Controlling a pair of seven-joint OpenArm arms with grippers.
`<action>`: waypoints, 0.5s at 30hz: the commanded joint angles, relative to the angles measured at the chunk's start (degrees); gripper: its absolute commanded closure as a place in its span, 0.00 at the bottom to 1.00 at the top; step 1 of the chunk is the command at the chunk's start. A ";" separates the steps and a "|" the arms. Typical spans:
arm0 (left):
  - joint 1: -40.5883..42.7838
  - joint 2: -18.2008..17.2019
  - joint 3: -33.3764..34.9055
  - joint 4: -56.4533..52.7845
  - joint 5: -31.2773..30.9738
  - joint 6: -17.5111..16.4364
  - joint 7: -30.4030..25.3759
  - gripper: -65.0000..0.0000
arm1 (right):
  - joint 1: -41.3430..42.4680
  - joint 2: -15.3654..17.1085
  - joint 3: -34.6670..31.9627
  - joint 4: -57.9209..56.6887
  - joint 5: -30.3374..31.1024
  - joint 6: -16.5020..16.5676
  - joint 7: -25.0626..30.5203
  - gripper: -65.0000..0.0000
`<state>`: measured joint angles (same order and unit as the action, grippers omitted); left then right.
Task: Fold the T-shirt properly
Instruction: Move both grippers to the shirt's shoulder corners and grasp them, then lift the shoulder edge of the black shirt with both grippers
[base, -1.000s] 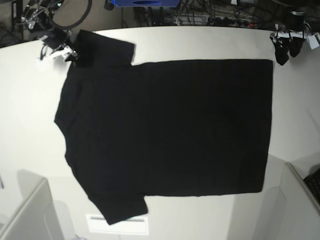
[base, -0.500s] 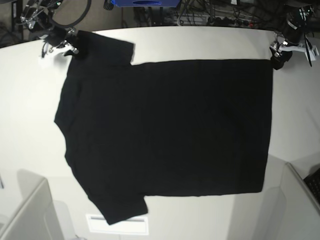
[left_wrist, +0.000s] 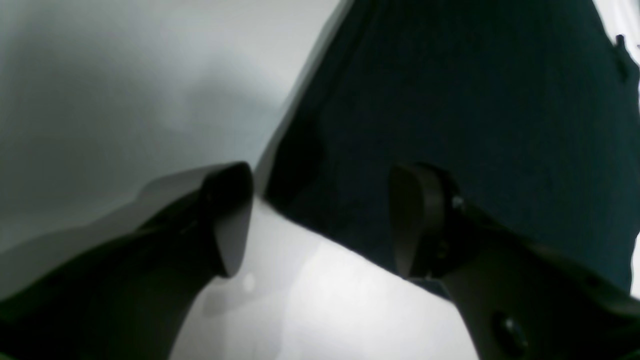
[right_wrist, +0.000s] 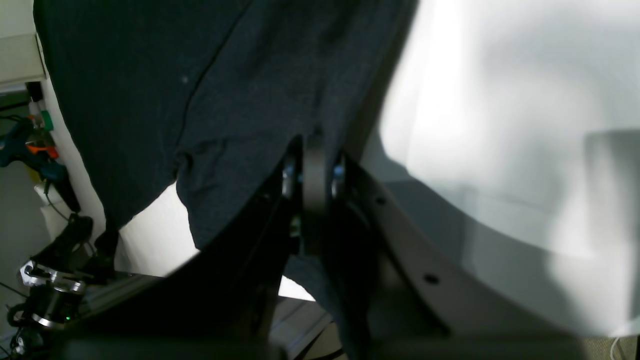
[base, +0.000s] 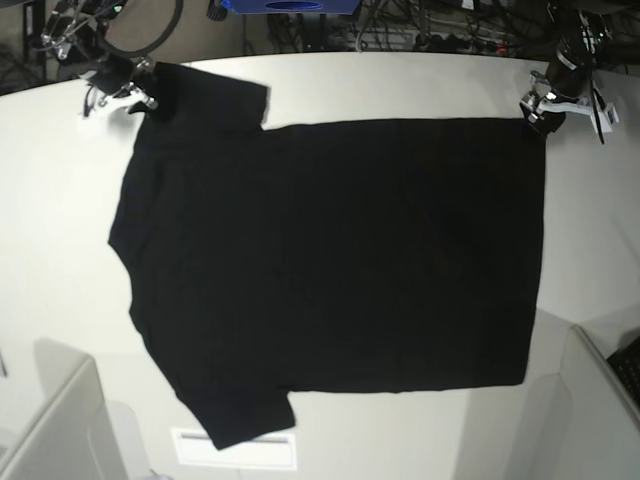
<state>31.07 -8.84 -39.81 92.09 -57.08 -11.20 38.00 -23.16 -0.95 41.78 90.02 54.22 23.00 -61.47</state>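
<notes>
Black T-shirt (base: 330, 260) lies flat on the white bench (base: 60, 250), plain side up, sleeves toward the left, hem toward the right. Right gripper (base: 125, 88) sits at the far-left sleeve, jaws closed on the sleeve cloth, fabric pinched between them in the right wrist view (right_wrist: 310, 165). Left gripper (base: 540, 108) is at the far-right hem corner, jaws open, one finger on bare bench, the other over the shirt's edge (left_wrist: 320, 210), nothing gripped.
</notes>
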 joint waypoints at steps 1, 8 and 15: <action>0.18 -0.43 -0.23 0.26 -0.11 -0.27 0.20 0.37 | -0.18 0.47 0.20 0.66 0.16 -0.28 0.07 1.00; -1.75 -0.35 1.09 -2.64 -0.11 -0.27 0.20 0.37 | -0.27 0.56 0.20 0.66 0.16 -0.28 0.15 1.00; -2.10 -0.52 4.25 -3.70 -0.20 -0.27 0.20 0.96 | -0.36 0.64 0.46 0.66 0.16 -0.28 0.33 1.00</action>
<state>28.45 -8.82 -35.33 88.07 -58.00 -12.01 37.47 -23.24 -0.93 41.89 90.02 54.22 23.00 -61.39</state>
